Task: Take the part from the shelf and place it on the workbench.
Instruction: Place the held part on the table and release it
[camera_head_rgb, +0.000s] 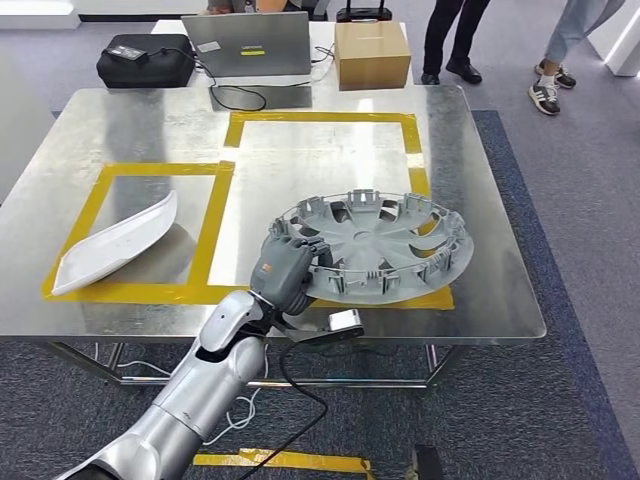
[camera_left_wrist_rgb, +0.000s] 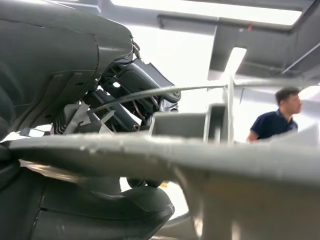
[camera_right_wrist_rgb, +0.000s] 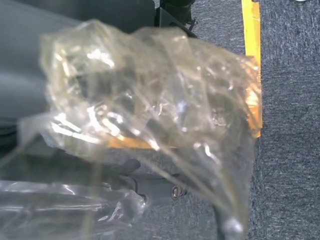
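A grey wheel cover (camera_head_rgb: 377, 245), inner side up, sits low over the right yellow-taped rectangle on the metal workbench (camera_head_rgb: 151, 130). My left hand (camera_head_rgb: 285, 275) grips its near-left rim, fingers curled over the edge. Close up, the left wrist view has that rim (camera_left_wrist_rgb: 226, 160) clamped between the thumb and the dark fingers (camera_left_wrist_rgb: 124, 95). I cannot tell whether the cover rests fully on the table. My right hand (camera_right_wrist_rgb: 22, 60) is a grey blur behind crumpled clear film (camera_right_wrist_rgb: 151, 100), so its fingers are hidden.
A white curved part (camera_head_rgb: 113, 245) lies in the left taped square. A laptop (camera_head_rgb: 249, 45), a black case (camera_head_rgb: 147, 60) and a cardboard box (camera_head_rgb: 371, 52) stand at the far edge. People (camera_head_rgb: 453, 40) stand beyond the table. Grey carpet (camera_right_wrist_rgb: 290, 150) with yellow tape (camera_right_wrist_rgb: 252, 30) lies below.
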